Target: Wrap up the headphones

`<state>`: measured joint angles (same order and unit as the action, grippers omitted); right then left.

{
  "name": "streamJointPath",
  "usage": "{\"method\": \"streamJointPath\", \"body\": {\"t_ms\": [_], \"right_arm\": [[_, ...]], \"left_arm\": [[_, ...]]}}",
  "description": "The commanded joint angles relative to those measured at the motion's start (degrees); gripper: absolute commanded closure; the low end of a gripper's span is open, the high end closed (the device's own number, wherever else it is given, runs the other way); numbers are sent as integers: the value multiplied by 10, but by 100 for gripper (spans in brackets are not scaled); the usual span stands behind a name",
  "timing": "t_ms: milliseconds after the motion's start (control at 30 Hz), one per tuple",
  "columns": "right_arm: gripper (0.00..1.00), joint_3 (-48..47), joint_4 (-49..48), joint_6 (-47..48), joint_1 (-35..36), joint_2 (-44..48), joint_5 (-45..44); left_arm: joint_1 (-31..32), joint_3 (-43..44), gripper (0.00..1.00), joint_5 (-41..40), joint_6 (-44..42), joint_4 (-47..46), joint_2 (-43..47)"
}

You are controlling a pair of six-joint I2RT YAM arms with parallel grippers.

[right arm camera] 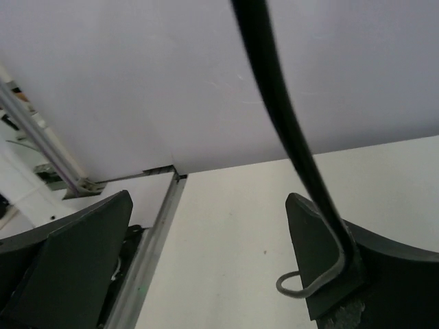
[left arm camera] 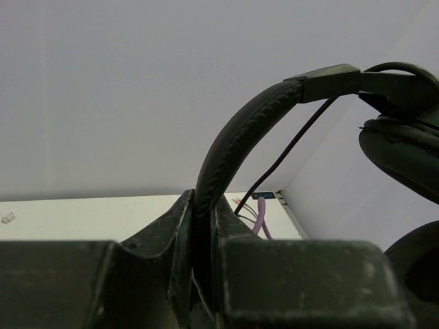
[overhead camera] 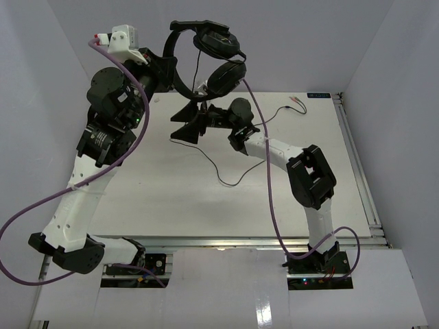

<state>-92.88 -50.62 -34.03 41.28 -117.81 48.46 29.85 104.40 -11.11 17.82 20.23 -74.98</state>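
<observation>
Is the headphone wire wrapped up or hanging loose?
Loose. The cable hangs from the headphones and sprawls over the table, unwound.

Table (overhead camera: 309, 199): white, flat, rectangular.
Right edge: metal rail (overhead camera: 360, 178) runs along it from near to far.
Far right corner: small blue label (overhead camera: 318, 95) on the surface.
Cable (overhead camera: 230, 184): thin, black; lies in a slack loop across the centre.
Plugs (overhead camera: 296, 103): one pink, one green; lie near the label, not touching it.
</observation>
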Motion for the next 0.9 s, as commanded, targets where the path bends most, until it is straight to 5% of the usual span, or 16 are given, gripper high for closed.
{"method": "streamJointPath", "body": {"t_ms": [0,300,533,600,867], "right_arm": [[0,58,-367,-193,17,-2,38],[30,126,-545,-337,82,62,12],[46,240,-521,-282,119,187,74],[59,273,-475,-239,130,234,98],[64,368,-104,18,98,342,158]], "left_arm": [[3,8,100,26,46,-24,29],[3,15,100,-4,39,-22,23],[3,36,100,-30,15,-22,7],[3,47,100,-42,3,-21,-1],[-1,51,100,-128,-71,-43,-51]]}}
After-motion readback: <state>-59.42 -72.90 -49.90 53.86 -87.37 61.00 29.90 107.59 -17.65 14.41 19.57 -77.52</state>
